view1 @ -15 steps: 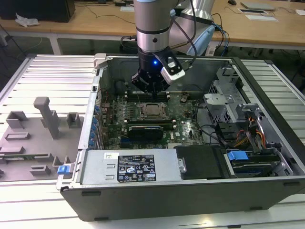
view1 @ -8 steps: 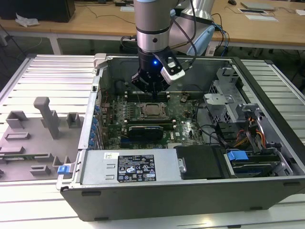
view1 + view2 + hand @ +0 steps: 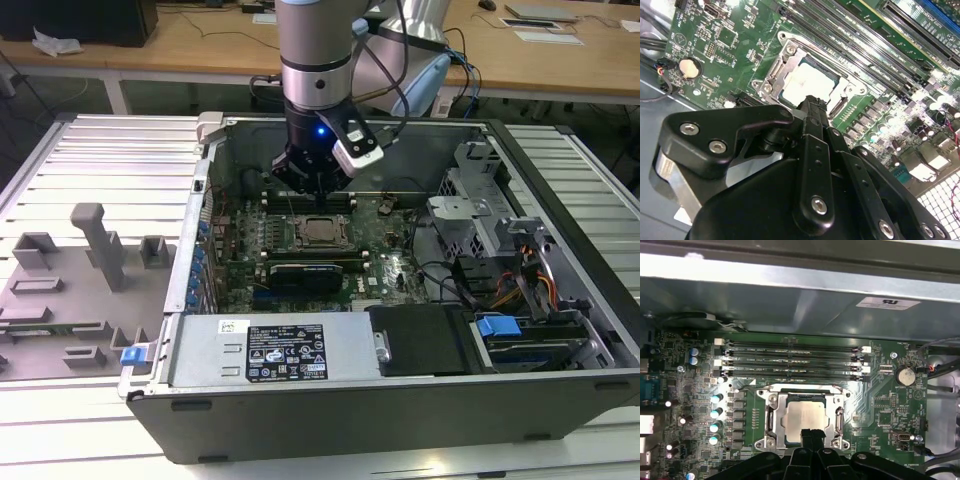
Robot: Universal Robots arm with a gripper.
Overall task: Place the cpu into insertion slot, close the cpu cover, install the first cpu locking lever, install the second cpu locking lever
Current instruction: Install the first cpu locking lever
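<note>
Poised straight above cpu (image 3: 807, 416) with pincer (image 3: 810, 434) tips pressed together, gripping nothing. Seated flat, silver face up, inside insertion slot (image 3: 785, 440), with cpu cover (image 3: 776, 407) apparently lowered around it. Flanked along one side by long memory slots (image 3: 790, 357). Housed in open computer case (image 3: 400, 400) on ribbed desk (image 3: 100, 150). Cannot tell if levers latched

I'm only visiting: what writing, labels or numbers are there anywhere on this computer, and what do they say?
None of the text can be read.
White sticker on the case wall: print blurred.
Black label on the power supply box: too small to read.
Small white sticker beside it: too small to read.
Markings on the green circuit board: too small to read.
</note>
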